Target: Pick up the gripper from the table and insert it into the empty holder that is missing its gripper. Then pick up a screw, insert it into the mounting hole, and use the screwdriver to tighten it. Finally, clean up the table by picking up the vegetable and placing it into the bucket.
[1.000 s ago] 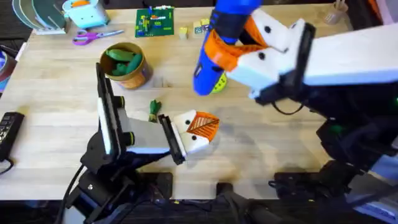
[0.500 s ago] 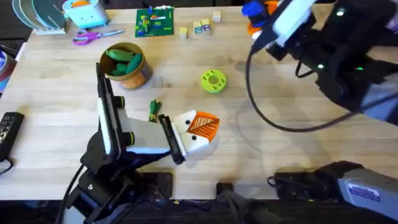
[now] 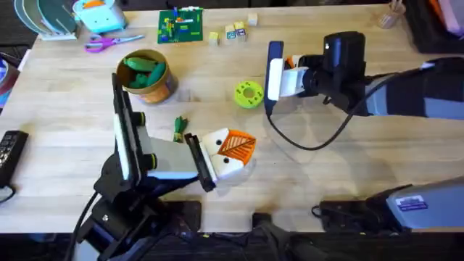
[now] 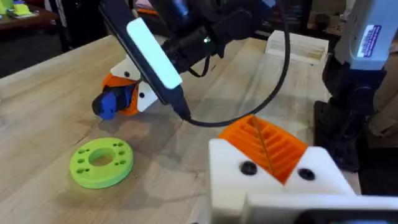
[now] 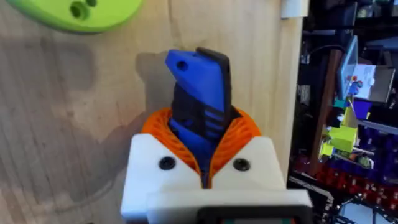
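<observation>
Right gripper (image 5: 205,158) low over table, jaws clamped, left gripper (image 4: 267,149) resting, jaws together

- The worktop (image 3: 65,138) is pale wood planks.
- The bucket (image 3: 147,75) stands on it, with green toy vegetables inside.
- The small vegetable (image 3: 179,128) lies near the bucket, toward the arm bases.
- A flat green ring (image 3: 249,94) with a hole in the middle lies well to the right of the bucket.
- Purple-handled scissors (image 3: 109,43) lie beyond the bucket, toward the far edge.
- A green board (image 3: 181,25) lies beyond the bucket, right of the scissors.
- Small yellowish blocks (image 3: 233,31) sit farther right of the bucket, along the far edge.
</observation>
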Robot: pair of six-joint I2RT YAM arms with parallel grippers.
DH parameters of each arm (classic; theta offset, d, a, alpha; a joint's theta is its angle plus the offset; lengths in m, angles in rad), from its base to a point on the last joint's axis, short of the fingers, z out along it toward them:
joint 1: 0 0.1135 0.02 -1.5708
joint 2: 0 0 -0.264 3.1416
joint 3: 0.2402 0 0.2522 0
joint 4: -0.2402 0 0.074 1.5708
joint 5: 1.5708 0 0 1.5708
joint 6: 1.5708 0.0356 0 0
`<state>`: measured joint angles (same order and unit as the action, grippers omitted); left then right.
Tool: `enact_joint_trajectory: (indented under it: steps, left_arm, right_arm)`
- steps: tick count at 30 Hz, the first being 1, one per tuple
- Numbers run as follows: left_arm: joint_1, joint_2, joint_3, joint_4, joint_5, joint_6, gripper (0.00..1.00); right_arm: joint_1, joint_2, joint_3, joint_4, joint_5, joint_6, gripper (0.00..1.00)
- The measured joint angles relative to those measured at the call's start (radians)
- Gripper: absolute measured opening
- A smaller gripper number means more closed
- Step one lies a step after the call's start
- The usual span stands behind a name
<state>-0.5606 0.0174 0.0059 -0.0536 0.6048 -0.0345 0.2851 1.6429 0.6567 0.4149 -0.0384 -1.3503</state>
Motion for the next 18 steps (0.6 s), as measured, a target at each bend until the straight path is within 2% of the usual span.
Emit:
enact_joint_trajectory:
  steps: [3,4,7,10,11,18]
  left_arm:
    - [0.000,0.000,0.000,0.000,0.000,0.000,0.005]
    - [0.000,0.000,0.000,0.000,0.000,0.000,0.005]
    - [0.000,0.000,0.000,0.000,0.000,0.000,0.005]
    - [0.000,0.000,0.000,0.000,0.000,0.000,0.005]
    - [0.000,0.000,0.000,0.000,0.000,0.000,0.005]
    - [0.000,0.000,0.000,0.001,-0.022,0.000,0.005]
  right_arm:
    - [0.000,0.020,0.005,-0.012,0.009,-0.027,0.034]
    - [0.000,0.022,0.008,-0.023,0.009,-0.029,0.084]
    - [0.001,0.017,0.021,-0.056,0.009,-0.032,0.467]
    - [0.003,0.009,0.045,-0.060,0.015,-0.037,0.914]
    - [0.005,0.004,0.054,-0.066,0.017,-0.032,0.972]
    - [0.015,0.004,0.056,-0.076,0.043,0.141,0.990]
